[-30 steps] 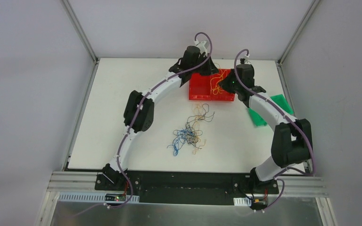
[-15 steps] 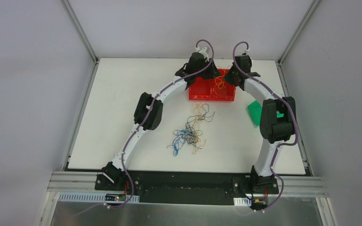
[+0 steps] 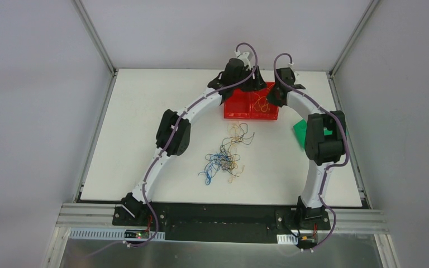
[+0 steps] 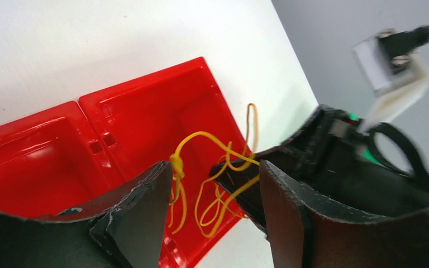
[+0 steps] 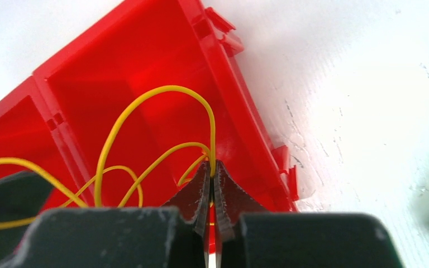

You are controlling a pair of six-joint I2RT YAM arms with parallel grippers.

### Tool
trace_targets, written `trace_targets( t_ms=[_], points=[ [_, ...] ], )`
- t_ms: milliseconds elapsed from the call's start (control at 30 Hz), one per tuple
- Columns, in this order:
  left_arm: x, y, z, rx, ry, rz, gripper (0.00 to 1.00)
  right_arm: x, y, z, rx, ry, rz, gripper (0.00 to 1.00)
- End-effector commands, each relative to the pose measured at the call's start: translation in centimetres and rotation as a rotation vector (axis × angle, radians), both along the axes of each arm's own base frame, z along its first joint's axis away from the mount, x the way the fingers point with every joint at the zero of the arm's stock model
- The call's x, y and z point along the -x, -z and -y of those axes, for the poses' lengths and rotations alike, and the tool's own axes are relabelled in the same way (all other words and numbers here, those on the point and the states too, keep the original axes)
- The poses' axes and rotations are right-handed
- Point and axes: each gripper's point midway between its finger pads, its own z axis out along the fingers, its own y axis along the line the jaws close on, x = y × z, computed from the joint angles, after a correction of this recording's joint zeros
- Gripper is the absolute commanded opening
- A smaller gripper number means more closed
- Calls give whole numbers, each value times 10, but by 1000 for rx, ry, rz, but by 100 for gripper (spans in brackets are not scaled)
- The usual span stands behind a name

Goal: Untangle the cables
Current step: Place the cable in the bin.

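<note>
Hanging in big loops, the thin yellow wire (image 5: 162,92) sits over the red plastic tray (image 5: 223,84) with two boxes in it. It is above the box on the right arm's side.

The right claw (image 5: 212,167) is squeezed tight shut on the wire, right at its tips. From that pinch the wire goes up, bends over and runs sideways across the tray toward the left claw (image 4: 215,166).

The left claw has its fingers apart and holds nothing. The loops hang just past the gap between its fingers, with a little knot close beside one finger. So only the right claw has the wire, and I think it just needs to let go for the wire to drop into the tray.

The messy clump of yellow, blue and dark wires (image 3: 223,159) lies on the white table (image 3: 134,123). It is right next to the tray, on the side nearer the arm bases, and it looks like it needs sorting next.
</note>
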Motion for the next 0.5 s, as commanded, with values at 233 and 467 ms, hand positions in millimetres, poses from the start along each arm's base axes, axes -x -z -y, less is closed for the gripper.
trace_targets(
  t_ms=[233, 467],
  points=[
    [22, -143, -30, 82, -2, 183, 69, -3, -14, 14, 82, 10, 10, 0],
    [36, -177, -61, 83, -24, 199, 68, -7, -13, 11, 135, -30, -18, 0]
  ],
)
